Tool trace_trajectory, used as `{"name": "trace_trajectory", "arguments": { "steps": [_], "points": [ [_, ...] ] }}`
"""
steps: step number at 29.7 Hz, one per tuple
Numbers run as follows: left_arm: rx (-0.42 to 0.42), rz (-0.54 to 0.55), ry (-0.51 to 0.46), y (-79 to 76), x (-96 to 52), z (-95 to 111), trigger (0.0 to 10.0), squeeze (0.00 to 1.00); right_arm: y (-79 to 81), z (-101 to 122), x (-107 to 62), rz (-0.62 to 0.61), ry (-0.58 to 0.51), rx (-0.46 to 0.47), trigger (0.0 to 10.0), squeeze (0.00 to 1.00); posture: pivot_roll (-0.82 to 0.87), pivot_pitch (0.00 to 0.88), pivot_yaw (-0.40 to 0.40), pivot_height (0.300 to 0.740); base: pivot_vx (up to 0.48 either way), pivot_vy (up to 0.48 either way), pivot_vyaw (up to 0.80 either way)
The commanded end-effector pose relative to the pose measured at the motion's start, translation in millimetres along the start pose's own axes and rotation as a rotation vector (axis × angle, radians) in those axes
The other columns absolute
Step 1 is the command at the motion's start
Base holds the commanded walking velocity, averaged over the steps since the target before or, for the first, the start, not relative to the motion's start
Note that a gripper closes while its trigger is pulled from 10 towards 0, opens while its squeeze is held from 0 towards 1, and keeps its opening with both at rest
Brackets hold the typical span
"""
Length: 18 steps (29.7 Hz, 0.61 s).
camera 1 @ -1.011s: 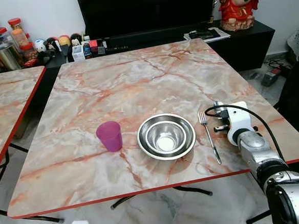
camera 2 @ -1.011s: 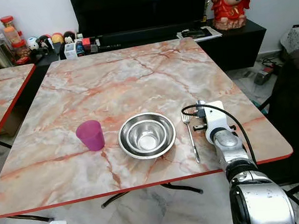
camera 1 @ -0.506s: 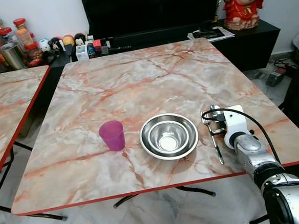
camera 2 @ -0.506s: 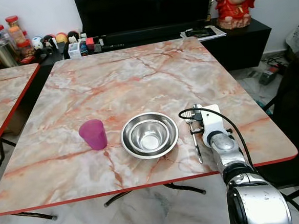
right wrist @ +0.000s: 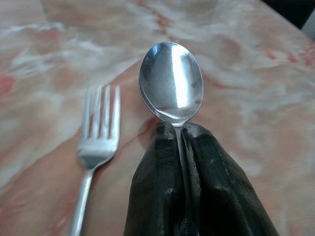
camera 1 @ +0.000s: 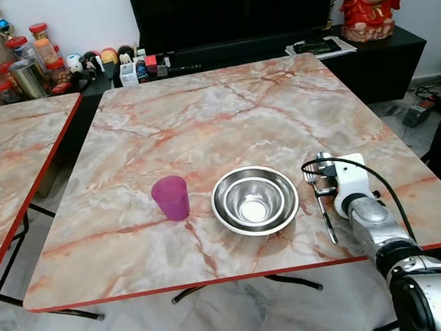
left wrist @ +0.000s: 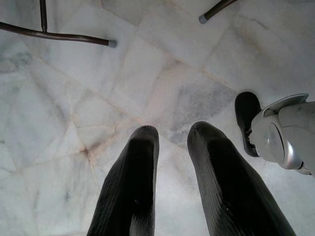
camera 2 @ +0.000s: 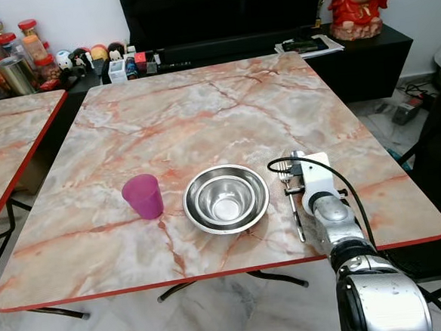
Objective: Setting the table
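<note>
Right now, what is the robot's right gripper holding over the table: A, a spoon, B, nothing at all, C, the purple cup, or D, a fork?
A: in the right wrist view the right gripper has its black fingers closed on the neck of a spoon, while the fork lies free on the table beside it.

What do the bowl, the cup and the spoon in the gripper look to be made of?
Bowl: likely stainless steel, with bright mirror-like glints inside. Cup: probably plastic, matte opaque purple with no shine. Spoon, clamped in the right gripper: polished metal, its bowl reflecting light like the fork beside it.
</note>
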<state>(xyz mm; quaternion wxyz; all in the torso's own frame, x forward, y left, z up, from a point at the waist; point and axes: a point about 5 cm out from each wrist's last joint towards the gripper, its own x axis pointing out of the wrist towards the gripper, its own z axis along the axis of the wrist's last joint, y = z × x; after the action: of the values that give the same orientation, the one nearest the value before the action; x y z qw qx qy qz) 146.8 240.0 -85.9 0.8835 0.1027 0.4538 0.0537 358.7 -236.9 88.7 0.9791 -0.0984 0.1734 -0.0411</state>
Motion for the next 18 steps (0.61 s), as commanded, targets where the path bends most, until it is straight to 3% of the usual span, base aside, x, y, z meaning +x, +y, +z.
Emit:
{"name": "trace_trajectory", "arguments": {
  "steps": [1, 18],
  "points": [
    [0.025, 0.005, 0.003, 6.8, -0.9, -1.8, 10.0, 0.00, -1.7, 3.7, 0.6, -0.011, -0.013, 0.012, 10.0, 0.00, 0.11, 0.023, 0.106, 0.740, 0.000, 0.000, 0.00],
    [0.064, 0.016, 0.006, 23.3, -4.9, -8.9, 10.0, 0.00, 12.0, -15.2, -2.2, 0.017, 0.045, 0.016, 10.0, 0.00, 0.16, 0.049, 0.133, 0.740, 0.000, 0.000, 0.00]
  ]
}}
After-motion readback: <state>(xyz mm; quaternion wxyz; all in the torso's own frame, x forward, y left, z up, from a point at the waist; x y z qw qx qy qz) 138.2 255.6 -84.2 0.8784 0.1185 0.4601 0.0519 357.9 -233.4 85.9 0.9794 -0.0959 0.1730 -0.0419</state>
